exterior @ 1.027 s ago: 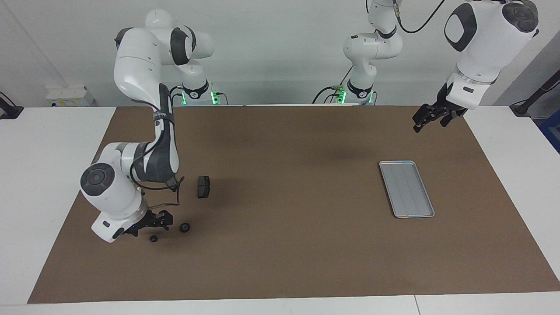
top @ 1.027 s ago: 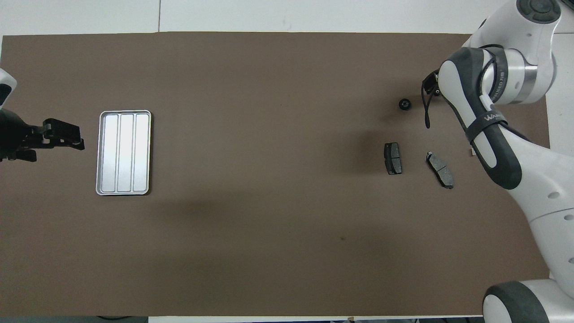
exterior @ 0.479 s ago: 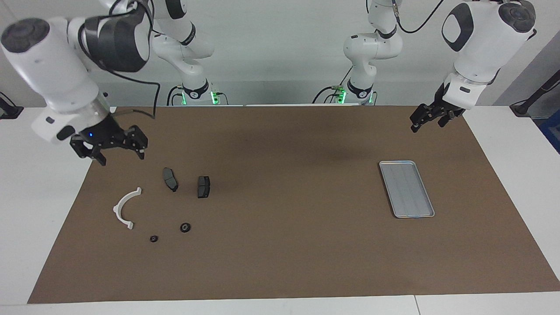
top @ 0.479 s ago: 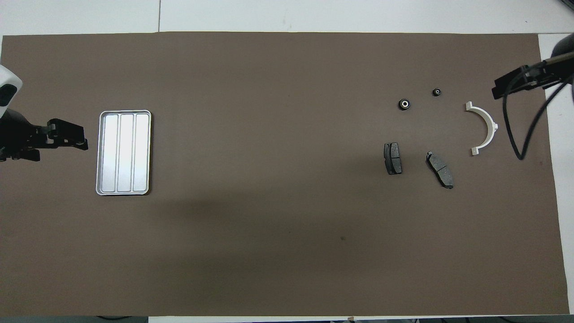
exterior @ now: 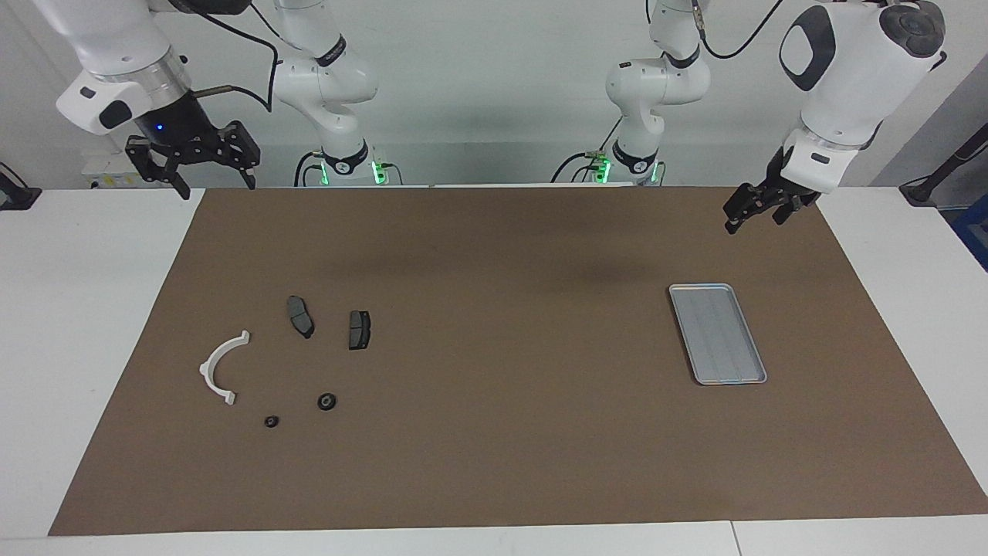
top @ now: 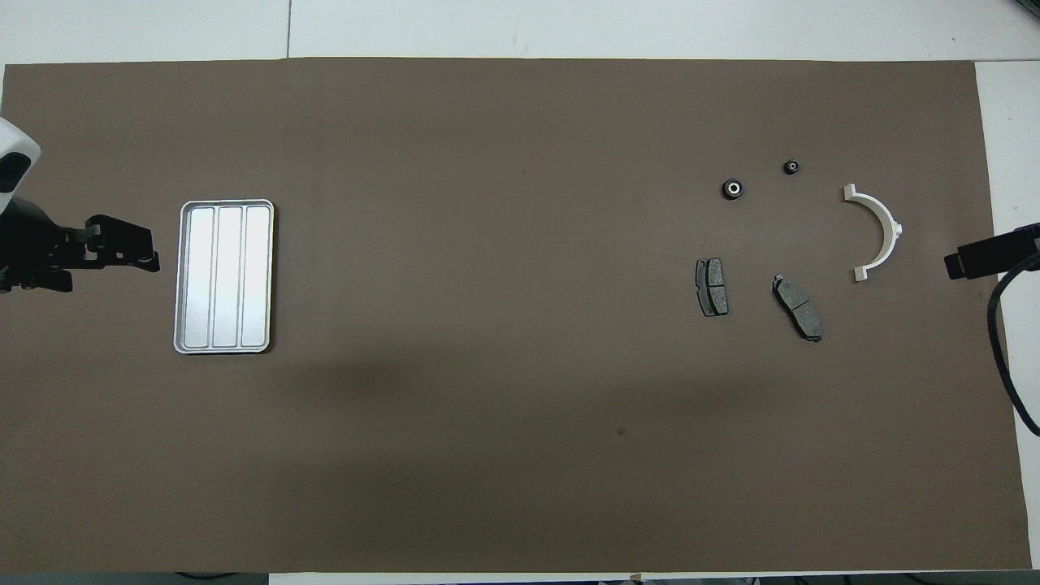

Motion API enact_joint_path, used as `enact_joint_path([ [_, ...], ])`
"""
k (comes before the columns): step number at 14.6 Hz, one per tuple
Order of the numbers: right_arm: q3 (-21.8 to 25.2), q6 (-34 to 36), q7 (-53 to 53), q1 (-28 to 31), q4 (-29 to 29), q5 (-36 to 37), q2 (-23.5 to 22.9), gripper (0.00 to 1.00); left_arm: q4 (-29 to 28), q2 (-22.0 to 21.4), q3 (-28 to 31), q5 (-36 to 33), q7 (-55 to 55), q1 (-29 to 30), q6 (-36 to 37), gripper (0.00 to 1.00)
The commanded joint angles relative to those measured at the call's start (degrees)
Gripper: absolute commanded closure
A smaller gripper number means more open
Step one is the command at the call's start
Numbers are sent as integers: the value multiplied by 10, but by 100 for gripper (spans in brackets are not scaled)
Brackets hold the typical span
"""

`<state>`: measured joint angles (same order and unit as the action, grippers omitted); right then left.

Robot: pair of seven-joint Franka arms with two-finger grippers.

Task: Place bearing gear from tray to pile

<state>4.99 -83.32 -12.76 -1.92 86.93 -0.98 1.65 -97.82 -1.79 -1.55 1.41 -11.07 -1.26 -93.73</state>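
Observation:
The silver tray point(exterior: 716, 333) point(top: 224, 276) lies bare at the left arm's end of the mat. At the right arm's end is the pile: a white arc point(exterior: 220, 367) point(top: 877, 231) and two dark pads point(exterior: 300, 316) point(exterior: 359, 329). Farther from the robots than the pads, two small black bearing gears point(exterior: 327, 401) point(exterior: 271, 421) point(top: 733, 188) rest on the mat. My right gripper point(exterior: 216, 181) hangs open and empty, high over its end of the mat. My left gripper point(exterior: 754, 220) point(top: 150, 250) waits open and empty beside the tray.
A brown mat point(exterior: 494, 463) covers most of the white table point(exterior: 77, 324). The arm bases stand at the robots' edge. A black cable point(top: 1003, 357) from the right arm hangs over the mat's end.
My right gripper has risen from low beside the bearing gears to high over its end of the mat, uncovering the white arc and one pad. The left arm has hardly moved.

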Motion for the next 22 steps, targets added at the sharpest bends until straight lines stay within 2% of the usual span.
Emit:
enact_joint_path([
  [1,-2,-8,2,-2,48,5,20,0,-4,-4,8,5,3,-9,-7,0],
  [4,-1,-28,5,-12,72,28,20,0,-4,-6,8,5,3,-8,-6,0],
  [6,1,-57,42,-16,85,40,20,0,-4,-6,8,5,3,-8,-4,0],
  [8,1,-58,70,-26,85,41,21,0,-4,-6,8,5,3,-8,-5,0],
  [15,0,-61,53,-9,83,-2,8,0,-4,-6,8,5,3,-8,-5,0],
  [22,1,-74,50,-14,80,4,6,0,-4,-6,8,5,3,-8,-5,0],
])
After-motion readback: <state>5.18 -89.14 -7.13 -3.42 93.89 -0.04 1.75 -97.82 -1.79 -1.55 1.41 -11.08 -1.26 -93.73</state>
